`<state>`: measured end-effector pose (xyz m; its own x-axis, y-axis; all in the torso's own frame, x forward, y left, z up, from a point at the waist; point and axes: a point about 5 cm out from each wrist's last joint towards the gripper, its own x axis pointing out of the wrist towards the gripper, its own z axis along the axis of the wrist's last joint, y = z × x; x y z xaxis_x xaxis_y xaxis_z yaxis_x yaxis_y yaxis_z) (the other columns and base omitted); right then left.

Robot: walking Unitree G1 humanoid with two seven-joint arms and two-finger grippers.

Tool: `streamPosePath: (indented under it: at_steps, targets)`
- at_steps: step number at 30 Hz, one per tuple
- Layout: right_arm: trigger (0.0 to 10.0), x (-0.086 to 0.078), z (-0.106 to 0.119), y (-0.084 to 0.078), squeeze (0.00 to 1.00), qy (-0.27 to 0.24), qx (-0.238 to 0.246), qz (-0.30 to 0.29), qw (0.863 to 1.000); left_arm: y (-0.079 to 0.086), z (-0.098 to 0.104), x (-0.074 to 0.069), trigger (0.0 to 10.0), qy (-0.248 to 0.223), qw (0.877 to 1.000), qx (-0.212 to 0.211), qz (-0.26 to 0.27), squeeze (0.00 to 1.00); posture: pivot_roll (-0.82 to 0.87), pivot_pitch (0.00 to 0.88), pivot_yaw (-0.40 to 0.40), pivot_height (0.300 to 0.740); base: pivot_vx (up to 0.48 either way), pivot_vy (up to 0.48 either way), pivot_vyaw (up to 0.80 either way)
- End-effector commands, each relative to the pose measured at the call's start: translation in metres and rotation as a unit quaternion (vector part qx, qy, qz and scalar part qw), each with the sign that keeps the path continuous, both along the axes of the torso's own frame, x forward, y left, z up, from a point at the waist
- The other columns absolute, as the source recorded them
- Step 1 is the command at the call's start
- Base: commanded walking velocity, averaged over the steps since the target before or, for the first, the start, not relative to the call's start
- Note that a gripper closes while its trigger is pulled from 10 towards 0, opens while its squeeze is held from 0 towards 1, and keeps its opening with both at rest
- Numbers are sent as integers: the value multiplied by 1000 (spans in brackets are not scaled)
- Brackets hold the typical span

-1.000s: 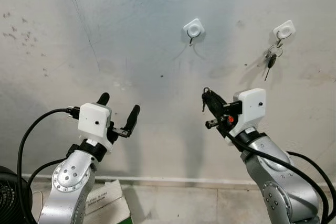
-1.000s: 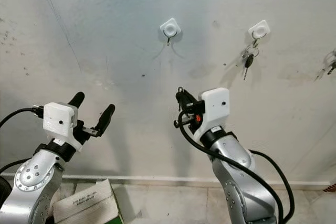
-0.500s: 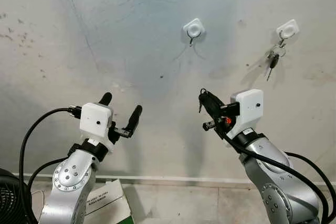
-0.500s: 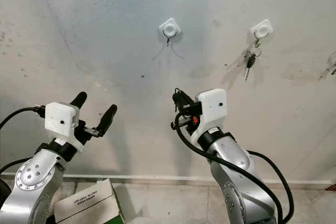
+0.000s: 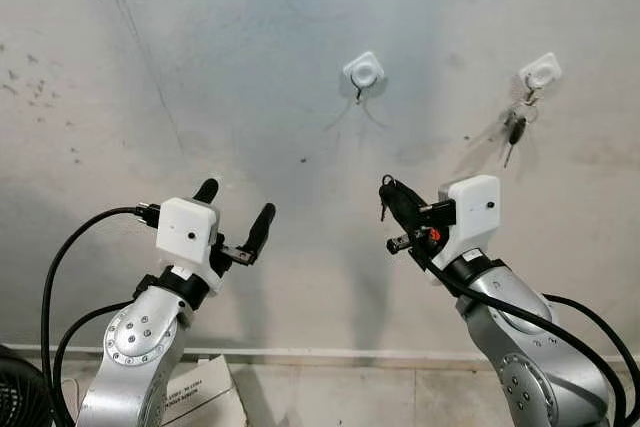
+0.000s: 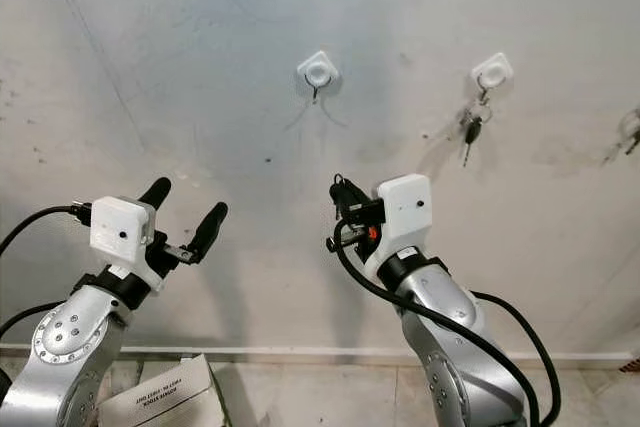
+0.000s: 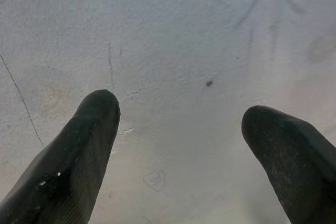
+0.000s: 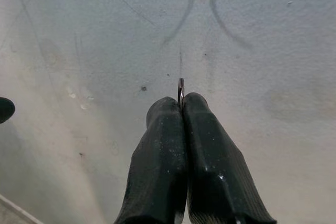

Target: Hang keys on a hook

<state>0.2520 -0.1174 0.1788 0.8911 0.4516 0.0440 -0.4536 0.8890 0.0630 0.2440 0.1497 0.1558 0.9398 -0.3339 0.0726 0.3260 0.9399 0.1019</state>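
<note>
Facing rough, stained plaster wall [image 5: 200, 67]. Right gripper [image 8: 181, 106] clenched on keys [image 8: 180, 90], thin metal ring edge poking from fingertips, below bare white hook [image 5: 362, 72]. Left gripper [image 5: 236, 215] spread wide, empty. Other keys [image 5: 515, 127] dangle on right hook [image 5: 540, 71].

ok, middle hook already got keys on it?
No, the middle hook is bare; the key ring is pinched in the right gripper below it.
</note>
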Motion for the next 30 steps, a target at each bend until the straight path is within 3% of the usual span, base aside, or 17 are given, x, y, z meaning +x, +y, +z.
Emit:
streamPosePath:
  at_steps: [1, 15, 30]
  targets:
    - [10000, -2, 5, 3, 0, -10, 2, 5, 1000, 1, 0, 0, 10000, 4, 1000, 3, -3, 0, 72, 0, 70, 740, 319, 0, 0]
    - [10000, 1, 6, 4, 0, -10, 3, 2, 1000, 2, 1, 2, 10000, 3, 1000, 4, 2, 0, 75, 0, 71, 740, 293, 0, 0]
    - [10000, 2, 7, 7, 0, -11, 4, 8, 1000, 2, -1, 0, 10000, 11, 1000, 4, 10, 0, 84, 0, 62, 740, 0, 0, 0]
